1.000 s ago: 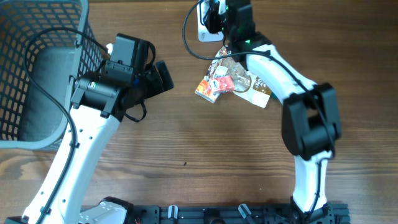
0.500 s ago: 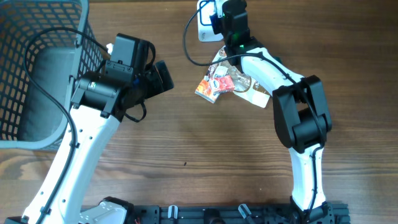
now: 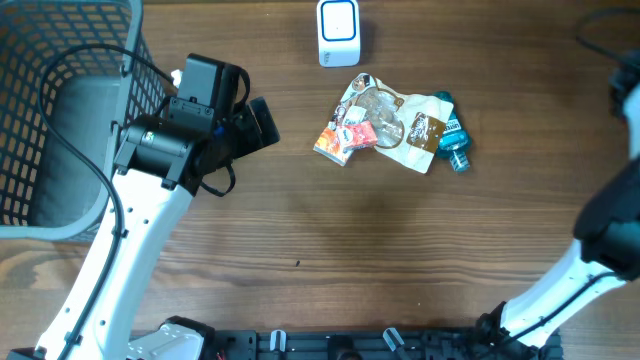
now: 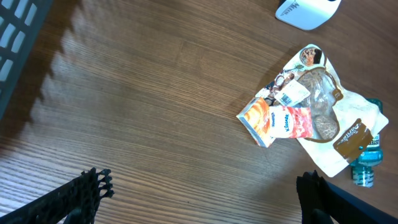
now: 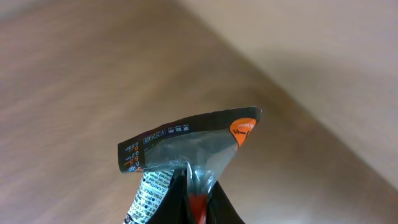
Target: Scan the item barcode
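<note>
A clear plastic packet (image 5: 186, 146) with a black and orange printed strip is pinched in my right gripper (image 5: 198, 182), which is shut on its lower edge, above blurred wood. In the overhead view only part of the right arm (image 3: 610, 230) shows at the far right edge; its gripper is out of that frame. The white barcode scanner (image 3: 338, 32) stands at the table's back, also seen as the scanner (image 4: 308, 9) in the left wrist view. My left gripper (image 3: 262, 122) hovers open and empty left of the pile, its fingertips (image 4: 93, 186) wide apart.
A pile of snack packets (image 3: 385, 125) with a blue bottle (image 3: 455, 150) lies below the scanner. The same pile (image 4: 298, 118) shows in the left wrist view. A grey plastic basket (image 3: 60, 110) fills the table's left side.
The right arm has swung from over the scanner to the far right edge of the overhead view, uncovering the blue bottle. The left arm has not moved.
</note>
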{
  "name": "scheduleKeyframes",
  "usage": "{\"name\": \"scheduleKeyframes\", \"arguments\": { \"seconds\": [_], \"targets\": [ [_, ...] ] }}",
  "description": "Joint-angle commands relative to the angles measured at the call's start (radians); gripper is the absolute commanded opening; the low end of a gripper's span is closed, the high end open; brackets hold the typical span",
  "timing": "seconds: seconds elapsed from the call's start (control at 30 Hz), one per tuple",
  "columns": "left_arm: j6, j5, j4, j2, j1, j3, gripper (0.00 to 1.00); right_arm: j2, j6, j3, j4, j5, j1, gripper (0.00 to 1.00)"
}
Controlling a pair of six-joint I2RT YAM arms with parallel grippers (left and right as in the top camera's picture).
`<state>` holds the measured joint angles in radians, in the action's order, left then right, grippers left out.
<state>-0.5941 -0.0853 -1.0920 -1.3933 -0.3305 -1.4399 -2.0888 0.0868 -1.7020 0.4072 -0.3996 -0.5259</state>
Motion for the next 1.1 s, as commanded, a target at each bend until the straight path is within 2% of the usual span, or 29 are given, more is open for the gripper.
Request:
{"name": "scheduleKeyframes", "arguments": {
  "seconds": [0.0, 0.07, 0.13, 0.17, 0.2, 0.23, 0.3, 0.37, 0.43, 0.47, 0.5, 0.53, 0.6, 0.8, 0.87, 1.07],
  "targets": [
    [-0.017, -0.017, 0.003, 0.003, 0.008, 0.000, 1.00, -0.018, 0.021, 0.011, -0.005, 0.039, -0.139, 0.05],
    [-0.017, -0.018, 0.003, 0.003, 0.008, 0.000, 1.00, -0.050, 0.018, 0.011, -0.018, 0.121, -0.219, 0.21],
    [-0.017, -0.018, 0.003, 0.003, 0.008, 0.000, 1.00, -0.078, 0.021, 0.011, -0.018, 0.208, -0.248, 0.27],
    [-0.017, -0.018, 0.003, 0.003, 0.007, 0.000, 1.00, -0.082, 0.021, 0.011, -0.016, 0.230, -0.248, 0.36],
    [-0.017, -0.018, 0.003, 0.003, 0.008, 0.000, 1.00, -0.081, 0.020, 0.011, -0.012, 0.237, -0.236, 0.53],
    [-0.017, -0.018, 0.003, 0.003, 0.008, 0.000, 1.00, -0.077, 0.020, 0.011, -0.007, 0.243, -0.224, 0.61],
    [-0.017, -0.018, 0.003, 0.003, 0.008, 0.000, 1.00, -0.058, 0.011, 0.011, 0.009, 0.366, -0.183, 0.62],
    [-0.017, -0.018, 0.003, 0.003, 0.008, 0.000, 1.00, -0.017, -0.001, 0.011, 0.010, 0.745, -0.129, 0.63],
    [-0.017, -0.018, 0.003, 0.003, 0.008, 0.000, 1.00, 0.000, 0.034, 0.011, -0.032, 1.040, -0.055, 0.66],
    [-0.017, -0.018, 0.003, 0.003, 0.008, 0.000, 1.00, 0.000, 0.051, 0.011, -0.028, 1.112, -0.002, 0.67],
    [-0.017, -0.018, 0.003, 0.003, 0.007, 0.000, 1.00, 0.000, 0.050, 0.011, -0.010, 1.128, 0.047, 0.69],
    [-0.017, -0.018, 0.003, 0.003, 0.008, 0.000, 1.00, 0.000, 0.040, 0.011, 0.027, 1.126, 0.132, 0.81],
    [-0.017, -0.018, 0.002, 0.003, 0.008, 0.000, 1.00, -0.002, -0.044, 0.011, 0.056, 1.114, 0.246, 0.86],
    [-0.017, -0.018, 0.003, 0.003, 0.007, 0.000, 1.00, -0.004, -0.342, 0.011, 0.077, 0.744, 0.582, 0.87],
    [-0.017, -0.017, 0.003, 0.003, 0.008, 0.000, 1.00, -0.019, -0.364, 0.011, 0.074, 0.681, 0.625, 0.90],
    [-0.017, -0.018, 0.003, 0.003, 0.007, 0.000, 1.00, -0.167, -0.381, 0.011, 0.076, 0.884, 0.631, 0.90]
  ]
}}
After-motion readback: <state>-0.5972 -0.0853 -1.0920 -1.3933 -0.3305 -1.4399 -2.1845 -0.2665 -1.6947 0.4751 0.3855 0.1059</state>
